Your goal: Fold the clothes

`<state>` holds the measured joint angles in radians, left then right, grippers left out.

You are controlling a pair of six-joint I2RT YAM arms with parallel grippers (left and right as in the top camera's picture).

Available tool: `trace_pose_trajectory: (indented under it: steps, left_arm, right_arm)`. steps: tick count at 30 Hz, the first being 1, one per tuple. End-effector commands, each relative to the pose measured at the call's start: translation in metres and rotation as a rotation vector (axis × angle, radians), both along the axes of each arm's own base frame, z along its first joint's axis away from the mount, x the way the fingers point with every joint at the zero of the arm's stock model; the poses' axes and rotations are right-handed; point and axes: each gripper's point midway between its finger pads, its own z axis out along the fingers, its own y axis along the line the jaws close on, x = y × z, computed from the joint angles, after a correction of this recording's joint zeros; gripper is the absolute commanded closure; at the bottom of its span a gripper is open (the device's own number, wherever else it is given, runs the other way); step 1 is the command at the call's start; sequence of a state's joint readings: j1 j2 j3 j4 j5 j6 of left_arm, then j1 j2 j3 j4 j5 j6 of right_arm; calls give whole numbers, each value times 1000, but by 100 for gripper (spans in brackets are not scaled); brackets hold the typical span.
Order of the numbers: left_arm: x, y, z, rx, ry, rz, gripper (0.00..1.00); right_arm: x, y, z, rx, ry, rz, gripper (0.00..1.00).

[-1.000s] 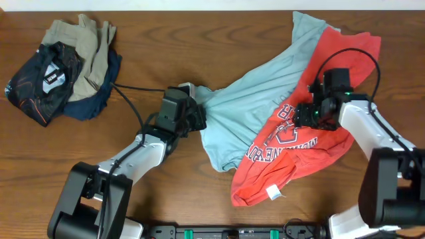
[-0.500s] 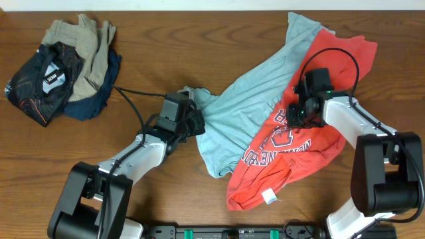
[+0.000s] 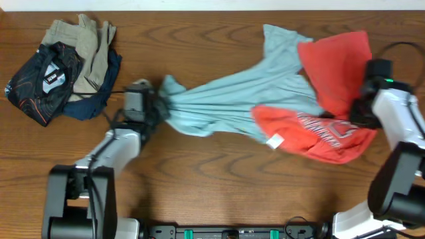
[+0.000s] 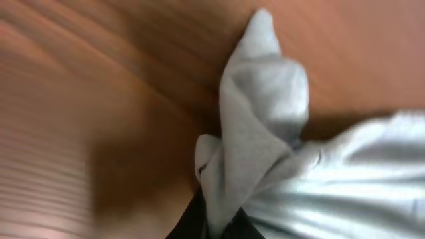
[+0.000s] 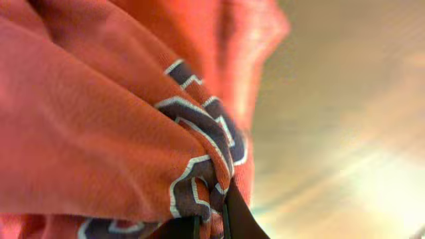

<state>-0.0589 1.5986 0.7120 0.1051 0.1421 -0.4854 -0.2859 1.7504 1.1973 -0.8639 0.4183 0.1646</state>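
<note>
Overhead view: light was even and fairly bright, from above. Shadows under the pale blue-grey T-shirt (image 3: 226, 99) were soft and short. The right arm (image 3: 392, 113) was smeared by motion blur.
Left wrist view: blur was heavy. The table (image 4: 80, 99) grain was streaked, fabric edges were soft, and a dark shadow lay beside the cloth.
Right wrist view: the red T-shirt (image 5: 86, 99) was fairly sharp. The table behind was unfocused, washed by pale glare.

I'm seeing a dark brown wood-grain counter (image 3: 219, 199) filling the view, a pale strip (image 3: 199, 3) along its far edge.
</note>
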Motion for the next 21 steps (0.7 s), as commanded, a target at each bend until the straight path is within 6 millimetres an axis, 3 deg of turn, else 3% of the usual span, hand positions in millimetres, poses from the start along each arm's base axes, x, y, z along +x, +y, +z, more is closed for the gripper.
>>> trace_pose_trajectory:
  steps: [1, 3, 5, 7, 8, 9, 11, 12, 14, 17, 21]
  left_arm:
    - [27, 37, 34, 54, -96, 92, 94]
    - [38, 47, 49, 54, -134, 118, 94]
    - [48, 54, 64, 60, -173, 129, 94]
    - [57, 56, 78, 74, -206, 115, 93]
    - [60, 55, 83, 72, -212, 105, 83]
    - [61, 51, 86, 59, -209, 90, 58]
    - [58, 38, 86, 9, -179, 39, 24]
    - [53, 30, 82, -23, -150, 8, 20]
    - [37, 13, 68, -103, -60, -34, 2]
    - [0, -13, 45, -207, 131, -63, 2]
    - [-55, -44, 22, -246, 376, -114, 2]
  right_arm:
    - [-30, -57, 24, -170, 50, -115, 99]
    - [-47, -81, 31, -220, 73, -186, 94]
    - [-59, -97, 37, -227, 74, -247, 75]
    - [-61, -103, 42, -198, 36, -302, 63]
    - [-56, -101, 43, -156, 4, -304, 60]
    - [-48, -96, 43, -107, -29, -295, 58]
    - [-26, -77, 42, 28, -110, -233, 53]
    - [-8, -59, 42, 129, -162, -150, 51]
    - [20, -22, 43, 307, -253, 7, 50]
    - [49, 40, 48, 554, -348, 239, 49]
    - [60, 91, 51, 691, -368, 378, 49]
